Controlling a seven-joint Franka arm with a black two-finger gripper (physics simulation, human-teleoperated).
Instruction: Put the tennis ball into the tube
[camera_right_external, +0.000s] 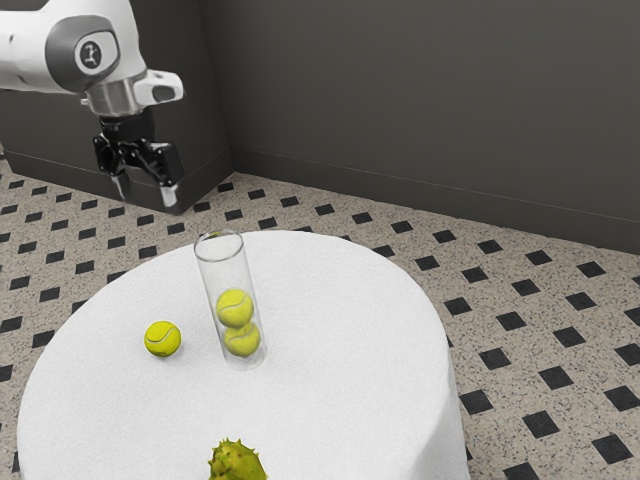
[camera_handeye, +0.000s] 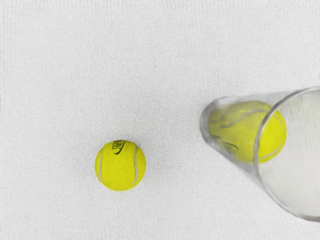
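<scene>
Tennis ball (camera_right_external: 163, 339), loose: round, yellow-green, felt-covered, with pale curved seams; dark printed lettering is noted on it in the wrist view. It is found resting on the cloth, outside the tube (camera_right_external: 230, 276) and apart from it, at nine o'clock from the tube's base in the exterior view. The tube is a clear, smooth-walled cylinder, stood upright, its round mouth uncovered. Two felt balls are contained in it, the upper ball (camera_right_external: 235, 308) seated on the lower ball (camera_right_external: 242, 341). The black gripper (camera_right_external: 146, 192) is held in the air, at about twelve o'clock from the loose ball in the exterior view; its two fingers are spread wide, with nothing gripped. The round table (camera_right_external: 340, 400) is covered by white, finely woven cloth. A spiny, green-brown object (camera_right_external: 237, 462) is partly seen at six o'clock from the tube.
</scene>
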